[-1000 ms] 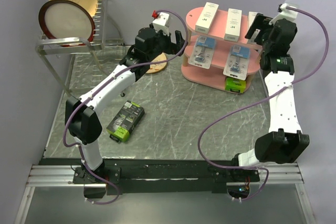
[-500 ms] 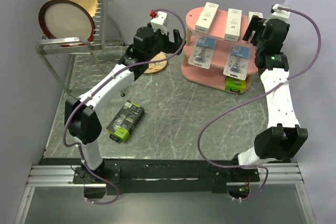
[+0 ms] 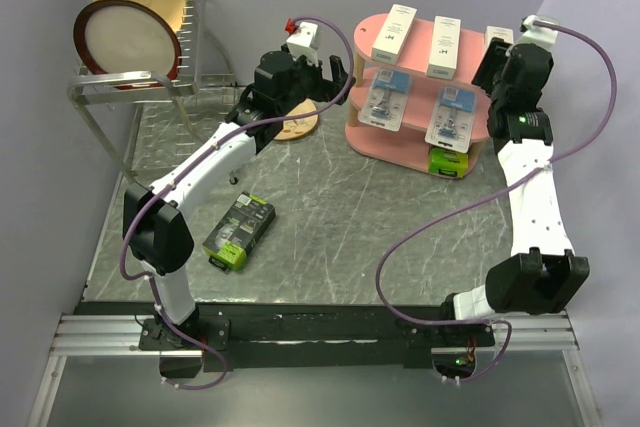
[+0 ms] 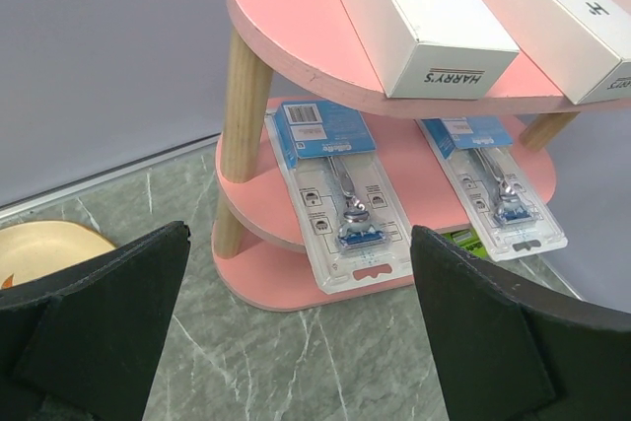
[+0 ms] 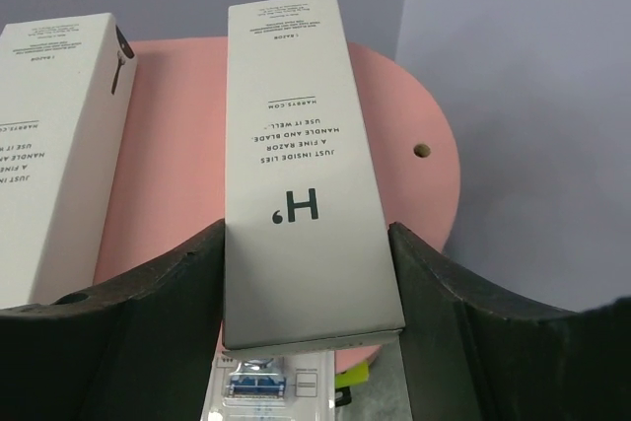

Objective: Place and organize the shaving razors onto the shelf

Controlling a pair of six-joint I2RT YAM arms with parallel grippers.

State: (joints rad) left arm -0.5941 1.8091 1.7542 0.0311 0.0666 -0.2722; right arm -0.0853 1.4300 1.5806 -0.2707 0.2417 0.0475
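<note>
The slim white box (image 5: 311, 175) lies flat on the right end of the shelf's (image 3: 365, 29) top board, and the right gripper (image 5: 308, 229) has closed in on it. Both black fingers (image 5: 168, 303) sit flush against its long sides, no gap that I can see. It's not lifted, just resting on the pink.

The right arm runs up the right side of the table (image 3: 330, 197) from its base, wrist bent in toward the shelf's end. A second ago that wrist hung only a touch further out to the right with the jaws wide. Now it's tucked in and pinched on the box.

The left arm hasn't budged. It's stretched diagonally to just left of the shelf, left gripper (image 4: 296, 239) gaping wide with nothing in it.

Two other white boxes (image 3: 393, 32) share the top board, two blister cards (image 3: 385, 99) sit on the middle one, and one black-and-lime box (image 3: 447, 161) is on the bottom. The second black-and-lime box (image 3: 240, 230) lies on the table, well apart.

The boards are smooth pink ovals on pale round wooden posts. The boxes are matte cardboard and the cards are clear plastic over blue. The tabletop is grey and marble-veined.
</note>
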